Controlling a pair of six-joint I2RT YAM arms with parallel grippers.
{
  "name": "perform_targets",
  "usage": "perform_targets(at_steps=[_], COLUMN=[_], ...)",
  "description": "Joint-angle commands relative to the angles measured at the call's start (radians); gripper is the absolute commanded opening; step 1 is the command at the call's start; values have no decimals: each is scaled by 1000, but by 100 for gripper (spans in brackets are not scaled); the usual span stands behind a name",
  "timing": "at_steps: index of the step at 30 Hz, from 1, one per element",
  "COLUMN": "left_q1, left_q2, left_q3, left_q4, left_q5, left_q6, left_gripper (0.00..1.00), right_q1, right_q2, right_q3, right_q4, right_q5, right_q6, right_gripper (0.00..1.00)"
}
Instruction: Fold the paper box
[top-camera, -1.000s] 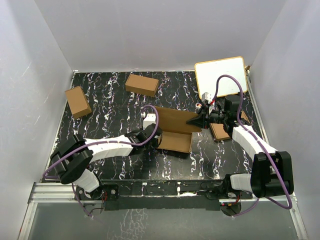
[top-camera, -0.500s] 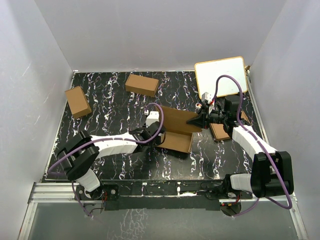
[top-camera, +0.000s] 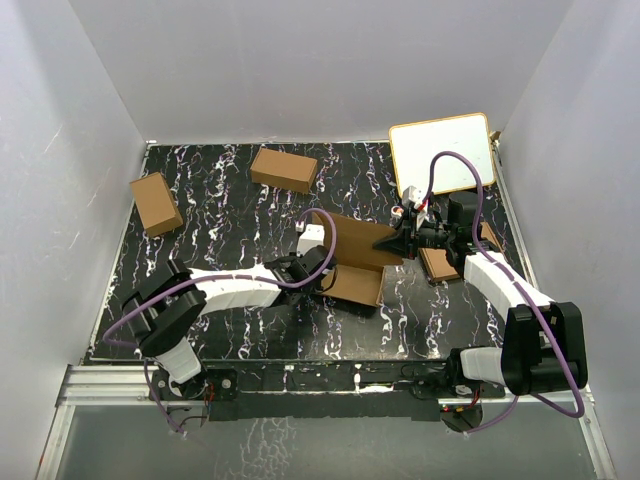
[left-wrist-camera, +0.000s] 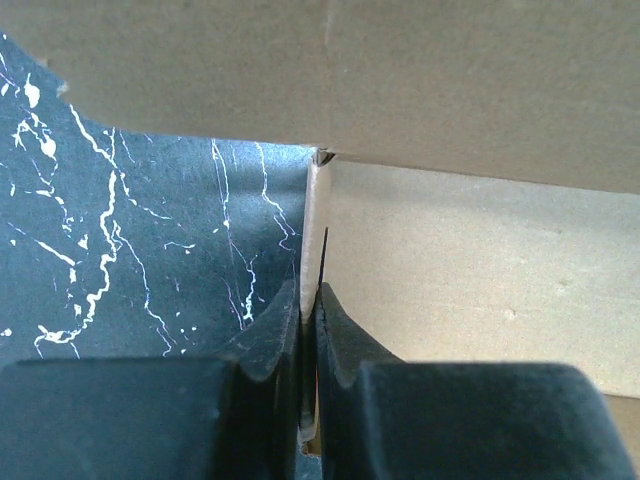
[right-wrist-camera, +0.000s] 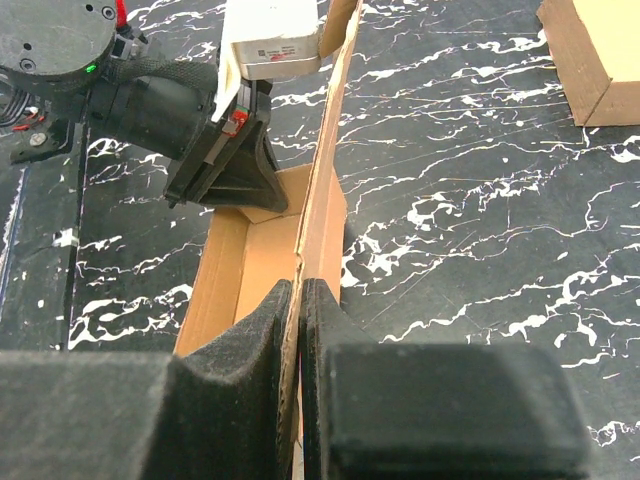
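While the paper box (top-camera: 352, 262) sits half-formed between the arms in the overhead view, the left gripper (top-camera: 325, 273) is pinched shut on its end wall and the right gripper (top-camera: 392, 242) is clamped on the tall panel opposite. On the left wrist view that thin wall stands between the closed jaws, so I'd swing it about its crease, not tug. From the right wrist the panel runs ahead of the shut jaws; hold it steady as anchor.

Paper box (top-camera: 352, 242): matt brown cardboard, smooth w/ creases. Table (top-camera: 230, 215): black marble-look top, white veins, slight sheen. Left gripper (left-wrist-camera: 311, 297) & right gripper (right-wrist-camera: 297, 290): matt black plastic, fine-grained. Board (top-camera: 445, 150), upper right: smooth white
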Motion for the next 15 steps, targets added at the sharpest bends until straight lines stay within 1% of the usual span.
perform_targets(at_steps=[1, 2, 5, 8, 11, 14, 15], left_q1=[6, 6, 7, 6, 6, 7, 6], left_q2=[-21, -31, -66, -109, -165, -240, -267], left_q3=[13, 15, 21, 19, 7, -28, -48], left_q4=[-66, -61, -48, -36, -21, 10, 33], left_q5=[-37, -31, -11, 12, 32, 68, 86], left_q6=[57, 57, 57, 52, 45, 46, 51], left_gripper=[7, 14, 27, 36, 43, 52, 54], right_q1=[6, 5, 6, 6, 6, 5, 3], right_q2=[-27, -27, -25, -24, -22, -15, -13], right_q3=[4, 4, 5, 5, 7, 11, 14], right_q4=[65, 64, 64, 63, 61, 58, 55], right_q5=[-70, -71, -73, -71, -71, -76, -76], right_q6=[-22, -22, -22, -22, -23, -20, -20], right_gripper=[8, 8, 8, 8, 8, 8, 8])
